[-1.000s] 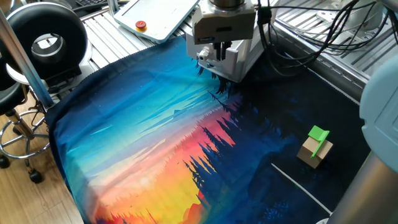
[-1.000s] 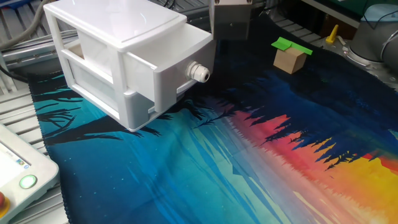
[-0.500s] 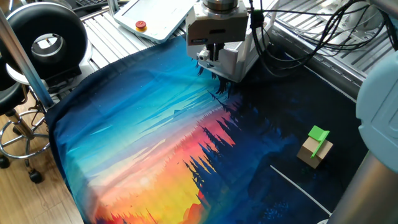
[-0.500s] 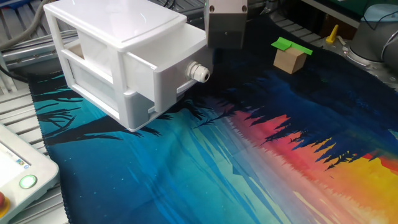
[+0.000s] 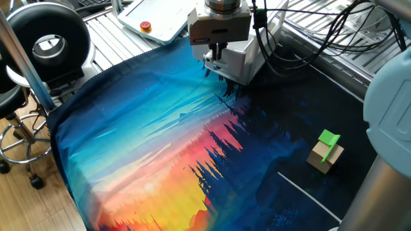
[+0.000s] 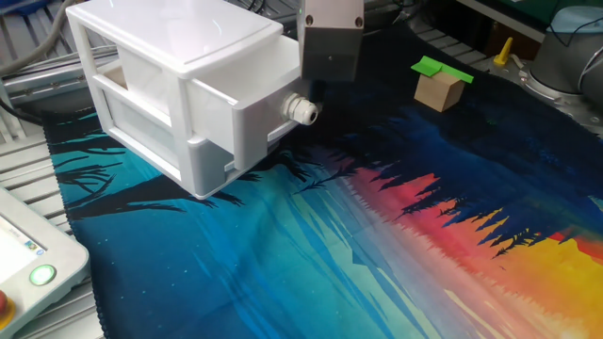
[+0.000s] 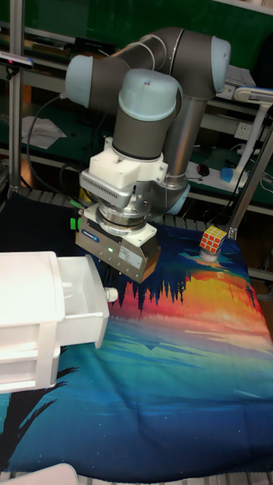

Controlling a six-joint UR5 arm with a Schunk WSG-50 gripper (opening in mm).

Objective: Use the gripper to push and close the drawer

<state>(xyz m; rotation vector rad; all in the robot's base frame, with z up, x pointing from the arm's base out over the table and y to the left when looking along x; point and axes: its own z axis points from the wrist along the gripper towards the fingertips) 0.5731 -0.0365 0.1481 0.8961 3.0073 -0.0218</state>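
A small white cabinet (image 6: 160,56) stands on the printed cloth with its drawer (image 6: 259,108) pulled out, the round white knob (image 6: 302,110) facing the table's middle. My gripper (image 6: 330,83) hangs just above and beside the knob, close to the drawer front. In the tall fixed view the gripper (image 7: 114,267) hovers just outside the open drawer (image 7: 76,295) near the knob (image 7: 111,294). In one fixed view the gripper (image 5: 216,56) covers much of the drawer (image 5: 243,61); its dark fingers look pressed together with nothing held.
A tan block with a green piece (image 5: 326,152) sits on the dark part of the cloth, away from the cabinet. A Rubik's cube (image 7: 213,240) rests at the cloth's far edge. A teach pendant (image 5: 160,16) lies beyond the cloth. Black cables (image 5: 308,38) trail behind the arm.
The gripper has slid sideways along the drawer front, ending closer to the knob. The drawer and cabinet have not moved.
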